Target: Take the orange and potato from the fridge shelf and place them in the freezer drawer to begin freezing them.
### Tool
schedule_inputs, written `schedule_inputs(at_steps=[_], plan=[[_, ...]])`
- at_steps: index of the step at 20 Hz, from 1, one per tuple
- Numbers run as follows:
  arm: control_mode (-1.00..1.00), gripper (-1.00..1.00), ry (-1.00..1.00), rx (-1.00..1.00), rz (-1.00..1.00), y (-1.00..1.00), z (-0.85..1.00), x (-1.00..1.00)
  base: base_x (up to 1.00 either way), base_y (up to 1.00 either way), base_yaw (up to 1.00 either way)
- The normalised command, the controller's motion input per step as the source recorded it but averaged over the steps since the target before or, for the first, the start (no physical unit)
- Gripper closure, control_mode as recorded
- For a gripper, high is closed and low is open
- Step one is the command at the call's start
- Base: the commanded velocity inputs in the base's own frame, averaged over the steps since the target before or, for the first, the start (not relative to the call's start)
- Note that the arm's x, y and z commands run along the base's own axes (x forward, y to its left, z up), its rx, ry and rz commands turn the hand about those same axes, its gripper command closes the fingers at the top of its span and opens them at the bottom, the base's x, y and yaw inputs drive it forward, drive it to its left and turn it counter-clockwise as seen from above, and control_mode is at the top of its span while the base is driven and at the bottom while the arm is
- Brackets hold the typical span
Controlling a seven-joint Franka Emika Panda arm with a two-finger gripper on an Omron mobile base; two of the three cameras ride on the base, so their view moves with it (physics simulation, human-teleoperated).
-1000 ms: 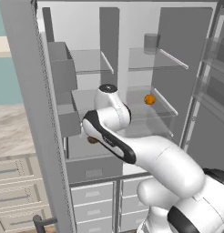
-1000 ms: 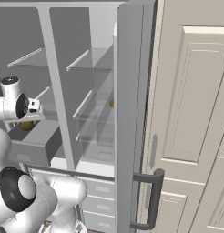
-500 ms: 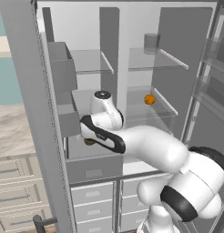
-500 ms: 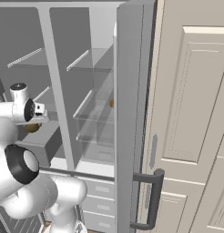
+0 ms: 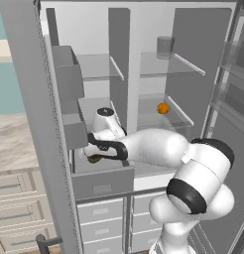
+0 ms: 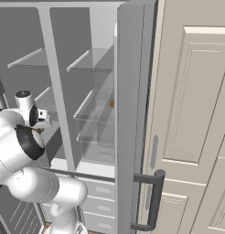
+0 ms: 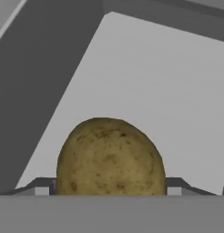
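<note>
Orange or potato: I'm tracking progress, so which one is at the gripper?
The potato, the dull olive-brown lump between the gripper fingertips over the freezer drawer. The bright orange sits on its fridge shelf.

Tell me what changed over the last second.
The arm swung left and lowered, carrying the potato in the gripper down over the open freezer drawer. The grip on the potato held throughout. The orange stayed on its fridge shelf, and the drawer stayed open.

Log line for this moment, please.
gripper: shut on potato | over open freezer drawer | orange: on fridge shelf
</note>
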Motion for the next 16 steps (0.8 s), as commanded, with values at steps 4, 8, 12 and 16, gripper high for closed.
schedule_inputs(at_steps=[4, 8, 12, 16], plan=[[-1.0, 1.0, 0.0, 0.0, 0.0, 0.15, -0.34, 0.35, 0.0, 0.0, 0.0], [-1.0, 1.0, 0.0, 0.0, 0.0, 0.1, -0.44, 0.4, 0.0, 0.0, 0.0], [-1.0, 1.0, 0.0, 0.0, 0.0, 0.14, -0.39, 0.48, 0.0, 0.0, 0.0], [-1.0, 1.0, 0.0, 0.0, 0.0, 0.07, -0.43, 0.41, 0.0, 0.0, 0.0]])
